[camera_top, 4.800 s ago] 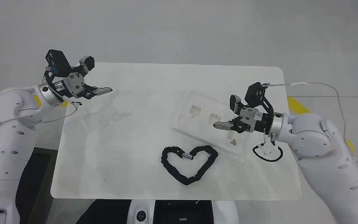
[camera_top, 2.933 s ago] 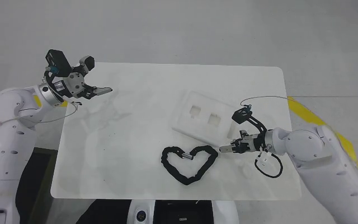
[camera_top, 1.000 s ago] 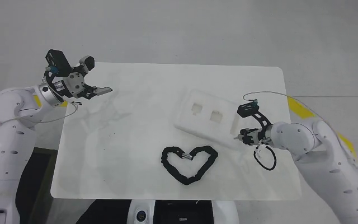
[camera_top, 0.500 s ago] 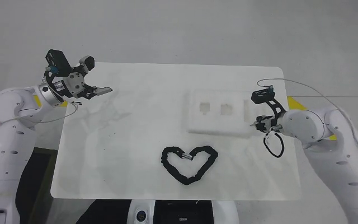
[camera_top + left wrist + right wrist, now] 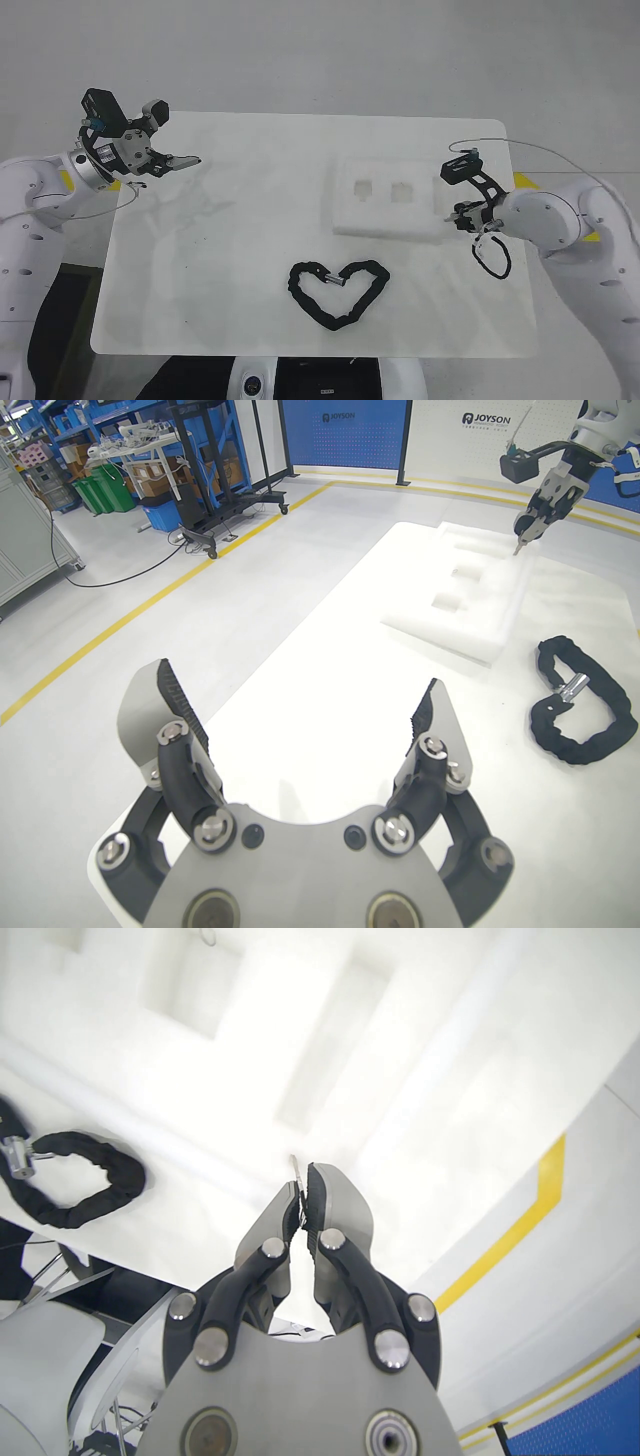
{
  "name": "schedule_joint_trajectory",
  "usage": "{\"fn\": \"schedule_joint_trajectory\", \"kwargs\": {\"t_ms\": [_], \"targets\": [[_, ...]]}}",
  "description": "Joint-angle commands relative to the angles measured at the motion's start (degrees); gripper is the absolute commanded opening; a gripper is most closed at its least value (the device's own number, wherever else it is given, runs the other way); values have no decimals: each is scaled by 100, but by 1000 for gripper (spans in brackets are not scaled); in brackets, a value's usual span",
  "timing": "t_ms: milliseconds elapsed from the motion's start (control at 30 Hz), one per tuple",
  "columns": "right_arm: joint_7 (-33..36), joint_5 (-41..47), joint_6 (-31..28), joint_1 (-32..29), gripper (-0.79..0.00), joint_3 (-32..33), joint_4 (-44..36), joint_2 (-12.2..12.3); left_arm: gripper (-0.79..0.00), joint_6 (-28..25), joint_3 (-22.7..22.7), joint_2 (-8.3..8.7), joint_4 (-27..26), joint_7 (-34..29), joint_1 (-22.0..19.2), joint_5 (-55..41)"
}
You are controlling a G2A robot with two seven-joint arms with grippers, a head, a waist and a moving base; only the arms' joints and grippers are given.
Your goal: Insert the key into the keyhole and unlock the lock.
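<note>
The right gripper pinches the key at 3 o'clock of the table. The lock lies at 6 o'clock, well apart, so inserting and turning are not yet done; the left gripper is spread, empty.

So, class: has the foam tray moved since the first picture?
Yes. The foam tray has turned and slid away from the chain lock, toward the far edge of the table. The lock stayed put.
</note>
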Motion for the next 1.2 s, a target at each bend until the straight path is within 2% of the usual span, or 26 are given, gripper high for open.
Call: {"fn": "schedule_joint_trajectory", "kwargs": {"t_ms": [0,233,367,467,633,933,1167], "targets": [[-10,-155,-13,81,-785,-219,56,-38,0,0,0,0,0,0,0,0],[99,-450,70,519,-785,-713,195,-157,0,0,0,0,0,0,0,0],[293,-701,76,665,-785,-568,158,-129,0,0,0,0,0,0,0,0],[293,-550,41,623,-785,-305,109,-74,0,0,0,0,0,0,0,0],[187,137,-167,382,-785,148,-21,-11,0,0,0,0,0,0,0,0],[-448,1472,-438,-388,-785,700,-290,41,0,0,0,0,0,0,0,0],[-781,1939,-717,-943,-785,1147,-548,108,0,0,0,0,0,0,0,0]]}}
